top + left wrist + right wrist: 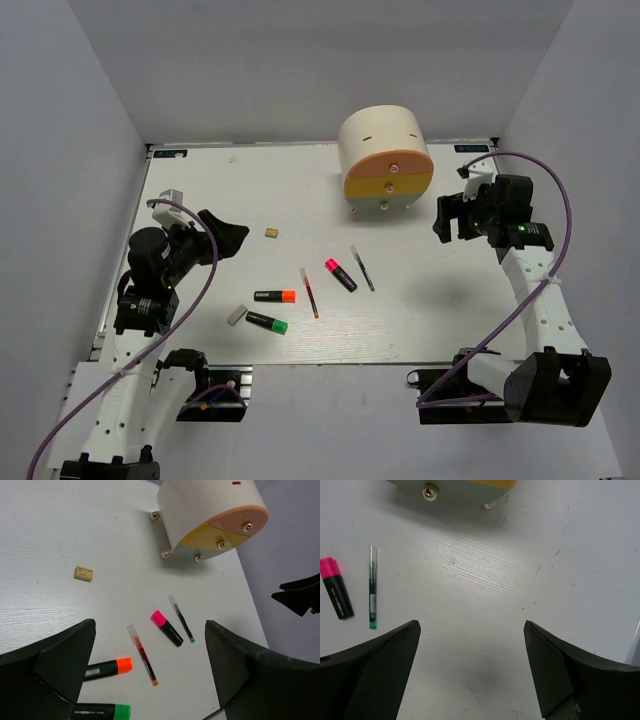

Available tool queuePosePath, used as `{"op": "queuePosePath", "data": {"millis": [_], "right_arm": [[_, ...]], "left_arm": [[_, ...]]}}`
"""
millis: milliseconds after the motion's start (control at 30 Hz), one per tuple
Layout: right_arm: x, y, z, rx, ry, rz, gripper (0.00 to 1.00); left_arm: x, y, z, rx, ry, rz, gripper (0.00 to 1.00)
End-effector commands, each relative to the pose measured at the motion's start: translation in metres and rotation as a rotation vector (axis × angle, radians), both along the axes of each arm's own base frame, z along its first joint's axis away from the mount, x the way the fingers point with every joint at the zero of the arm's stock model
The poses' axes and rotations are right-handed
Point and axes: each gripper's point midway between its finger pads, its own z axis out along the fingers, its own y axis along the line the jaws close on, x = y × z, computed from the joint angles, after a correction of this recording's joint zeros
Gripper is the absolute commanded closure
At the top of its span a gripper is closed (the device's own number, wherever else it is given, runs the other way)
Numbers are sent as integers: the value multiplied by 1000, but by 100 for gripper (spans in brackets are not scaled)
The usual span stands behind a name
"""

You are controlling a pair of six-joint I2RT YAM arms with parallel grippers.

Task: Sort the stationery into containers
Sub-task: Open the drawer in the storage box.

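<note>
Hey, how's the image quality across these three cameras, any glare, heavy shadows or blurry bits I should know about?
Top external: even, soft light, no glare, only a faint shadow under the drawer unit. Left wrist: red pen sharp, left claw near-black with little detail. Right wrist: table grain crisp, a dim shadow patch low in the middle, right claw just as dark.

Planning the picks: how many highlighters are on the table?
3. Orange-capped highlighter left of centre; green-capped highlighter just nearer the near edge; pink-capped highlighter beside the green pen. None appears hidden.
</note>
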Motion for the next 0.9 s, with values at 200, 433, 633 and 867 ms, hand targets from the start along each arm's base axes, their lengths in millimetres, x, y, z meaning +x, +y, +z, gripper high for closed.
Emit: {"op": "queuePosePath", "data": {"millis": [200, 433, 633, 867], "right_arm": [[-19, -3, -12, -145, 55, 216, 10], [-23, -9, -19, -186, 92, 234, 10], [-31, 38, -18, 50, 124, 375, 55], [8, 77, 36, 317, -40, 374, 64]], "left_arm": [[-1, -4, -10, 10, 20, -38, 8], [7, -5, -22, 40, 53, -55, 72], [6, -5, -78, 56, 197, -64, 43], [10, -10, -77, 39, 203, -82, 10]]}}
